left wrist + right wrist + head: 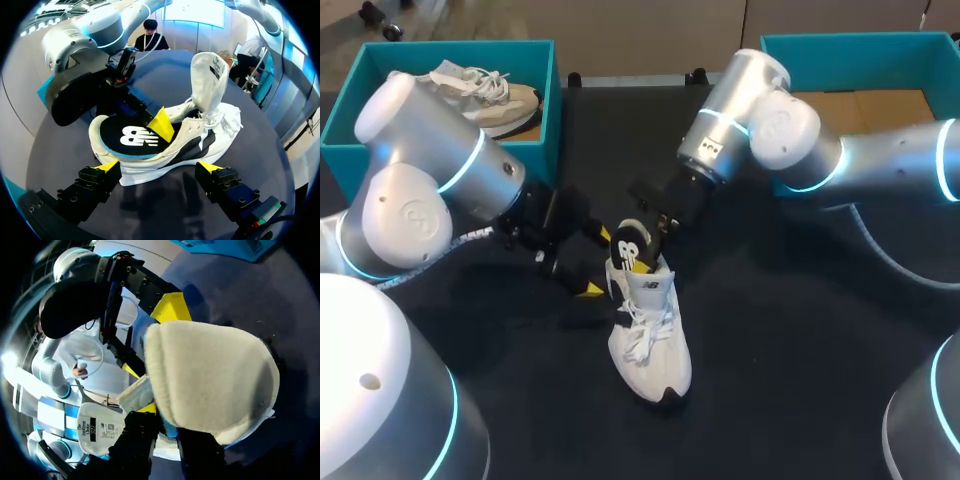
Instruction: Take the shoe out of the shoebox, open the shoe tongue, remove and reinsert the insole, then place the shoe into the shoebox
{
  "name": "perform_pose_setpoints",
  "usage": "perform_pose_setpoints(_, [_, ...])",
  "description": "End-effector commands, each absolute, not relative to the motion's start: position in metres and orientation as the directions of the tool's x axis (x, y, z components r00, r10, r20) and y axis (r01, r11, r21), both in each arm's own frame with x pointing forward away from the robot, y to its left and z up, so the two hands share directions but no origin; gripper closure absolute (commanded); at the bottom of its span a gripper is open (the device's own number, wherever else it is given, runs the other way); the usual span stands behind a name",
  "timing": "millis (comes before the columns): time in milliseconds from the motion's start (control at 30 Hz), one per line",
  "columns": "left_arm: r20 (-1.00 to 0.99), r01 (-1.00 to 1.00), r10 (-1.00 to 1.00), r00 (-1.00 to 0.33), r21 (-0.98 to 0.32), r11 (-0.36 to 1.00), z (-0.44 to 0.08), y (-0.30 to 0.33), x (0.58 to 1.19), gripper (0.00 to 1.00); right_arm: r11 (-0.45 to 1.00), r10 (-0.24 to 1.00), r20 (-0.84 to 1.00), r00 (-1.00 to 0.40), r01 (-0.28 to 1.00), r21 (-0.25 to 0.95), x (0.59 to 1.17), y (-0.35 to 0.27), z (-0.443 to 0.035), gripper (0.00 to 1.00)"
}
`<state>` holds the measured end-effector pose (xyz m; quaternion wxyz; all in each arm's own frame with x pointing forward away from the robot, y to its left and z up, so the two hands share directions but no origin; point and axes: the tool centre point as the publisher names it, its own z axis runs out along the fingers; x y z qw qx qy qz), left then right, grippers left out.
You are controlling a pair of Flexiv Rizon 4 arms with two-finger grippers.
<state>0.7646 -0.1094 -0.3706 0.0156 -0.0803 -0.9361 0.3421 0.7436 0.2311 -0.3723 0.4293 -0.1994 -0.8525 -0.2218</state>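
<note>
Right pincer [159, 126] is clamped on the black insole [127, 137], which sticks out of the heel of the white shoe [650, 340]. I see the shoe mid-table, toe near, tongue [210, 75] raised. My left pincer [597, 263] sits spread apart just left of the heel.

White shoe [650, 350] striped black, black insole [117, 142] edged blue, teal shoebox [548, 110], black table [790, 330]

The white sneaker [648, 335] is hemmed at 9 o'clock by the left gripper [595, 263] and at 12 by the right gripper [657, 230] pinching the insole [630, 246]; bare table [800, 340] lies open at its 3 and 6 o'clock.
</note>
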Motion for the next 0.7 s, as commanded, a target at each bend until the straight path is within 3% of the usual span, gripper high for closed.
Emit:
perform_pose_setpoints(33, [-0.025, 0.143, 0.167, -0.986, -0.642, 0.753, -0.371, -0.113, 0.767, 0.0, 0.816, 0.173, 0.789, -0.59, 0.534, 0.221, 0.742, 0.225, -0.36, 0.75])
perform_pose_setpoints(400, [-0.029, 0.143, 0.162, -0.986, -0.644, 0.752, -0.371, -0.11, 0.766, 0.0, 0.828, 0.175, 0.75, -0.638, 0.507, 0.238, 0.762, 0.228, -0.348, 0.73])
perform_pose_setpoints(533, [-0.029, 0.141, 0.16, -0.987, -0.643, 0.753, -0.371, -0.109, 0.765, 0.0, 0.832, 0.175, 0.749, -0.639, 0.503, 0.234, 0.768, 0.23, -0.351, 0.86])
perform_pose_setpoints(567, [-0.029, 0.141, 0.16, -0.987, -0.642, 0.753, -0.371, -0.108, 0.765, 0.0, 0.833, 0.173, 0.751, -0.637, 0.502, 0.234, 0.769, 0.23, -0.352, 1.0])
perform_pose_setpoints(700, [-0.03, 0.14, 0.157, -0.987, -0.641, 0.755, -0.371, -0.106, 0.766, 0.0, 0.835, 0.163, 0.766, -0.622, 0.501, 0.228, 0.768, 0.231, -0.357, 1.0])
